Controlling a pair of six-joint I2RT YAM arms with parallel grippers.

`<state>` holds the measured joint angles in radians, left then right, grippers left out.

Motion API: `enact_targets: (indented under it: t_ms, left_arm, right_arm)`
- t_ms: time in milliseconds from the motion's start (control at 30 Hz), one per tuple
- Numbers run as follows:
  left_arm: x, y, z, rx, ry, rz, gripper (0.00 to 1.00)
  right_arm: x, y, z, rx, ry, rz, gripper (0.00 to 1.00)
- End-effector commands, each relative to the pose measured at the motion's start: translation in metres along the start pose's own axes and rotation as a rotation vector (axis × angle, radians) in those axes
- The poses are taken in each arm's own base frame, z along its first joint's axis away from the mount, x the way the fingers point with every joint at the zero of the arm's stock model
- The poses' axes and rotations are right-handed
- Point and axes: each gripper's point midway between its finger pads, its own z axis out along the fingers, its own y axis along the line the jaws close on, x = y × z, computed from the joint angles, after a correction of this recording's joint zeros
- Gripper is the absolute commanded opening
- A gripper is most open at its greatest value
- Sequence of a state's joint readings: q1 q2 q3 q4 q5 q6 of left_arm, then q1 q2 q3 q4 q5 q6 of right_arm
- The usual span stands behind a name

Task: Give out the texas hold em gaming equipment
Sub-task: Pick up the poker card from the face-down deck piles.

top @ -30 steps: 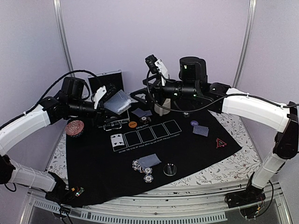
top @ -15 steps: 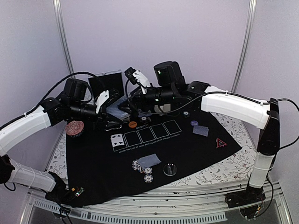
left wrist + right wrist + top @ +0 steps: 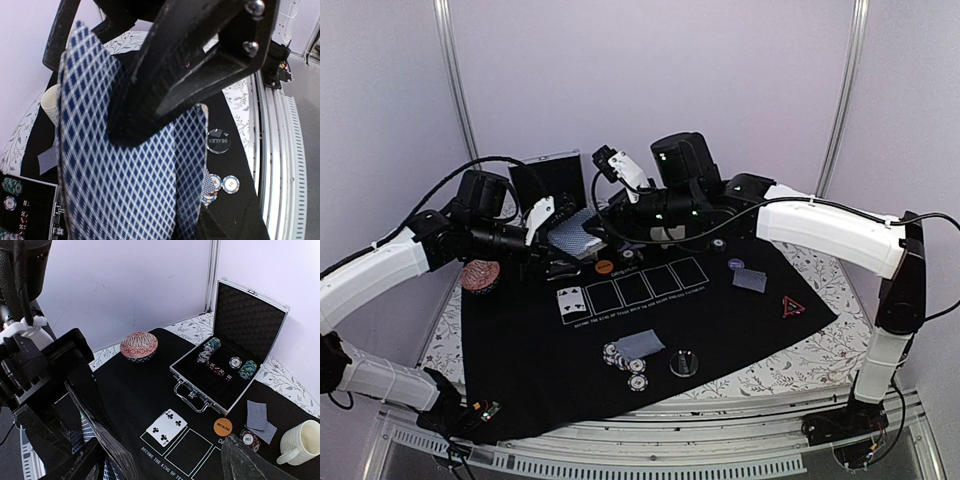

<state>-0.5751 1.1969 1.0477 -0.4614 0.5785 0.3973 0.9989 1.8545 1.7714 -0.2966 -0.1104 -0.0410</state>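
My left gripper [image 3: 560, 236] is shut on a deck of blue diamond-backed playing cards [image 3: 573, 231], held tilted above the mat's far left. That deck [image 3: 125, 165] fills the left wrist view. My right gripper [image 3: 608, 214] has reached across to it, and its black fingers [image 3: 190, 65] lie over the deck's top edge. Seen from the right wrist, the jaws stand wide apart with the deck's edge [image 3: 102, 442] against the left finger. A four of clubs [image 3: 570, 297] lies face up in the first box. Striped chips [image 3: 625, 357] and a clear dealer disc [image 3: 684, 363] sit near the front.
An open metal case [image 3: 227, 367] with chips and dice stands at the back left, a patterned bowl [image 3: 480, 274] beside it. An orange disc [image 3: 223, 427], chips [image 3: 248, 438], face-down cards [image 3: 260, 421] and a cream mug [image 3: 300, 442] sit behind the boxes. A purple disc [image 3: 736, 264] and triangle [image 3: 793, 306] lie right.
My right arm has come down a little to the deck held by the left gripper, and its jaws have narrowed a little. The left arm has barely moved.
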Motion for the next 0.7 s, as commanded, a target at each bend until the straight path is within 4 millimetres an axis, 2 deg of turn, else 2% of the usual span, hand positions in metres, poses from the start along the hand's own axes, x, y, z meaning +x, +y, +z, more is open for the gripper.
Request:
enact_targets:
  t_ms: [0,233,500,667]
  left_arm:
    - [-0.005,-0.005,-0.002,0.008,-0.016,0.026,0.33]
    - [-0.004,-0.004,-0.001,0.006,-0.012,0.023,0.33]
    - [-0.003,-0.003,-0.001,-0.002,-0.009,0.023,0.33]
    - [-0.003,-0.002,-0.001,-0.003,-0.009,0.021,0.33]
  right_arm:
    - [-0.008,-0.006,-0.017,0.034,-0.005,0.001,0.81]
    - [-0.007,-0.006,-0.023,0.037,0.009,0.005,0.69]
    - [-0.005,0.006,-0.026,0.006,0.023,-0.014,0.46]
    - [-0.001,0.004,-0.029,0.02,0.041,-0.008,0.35]
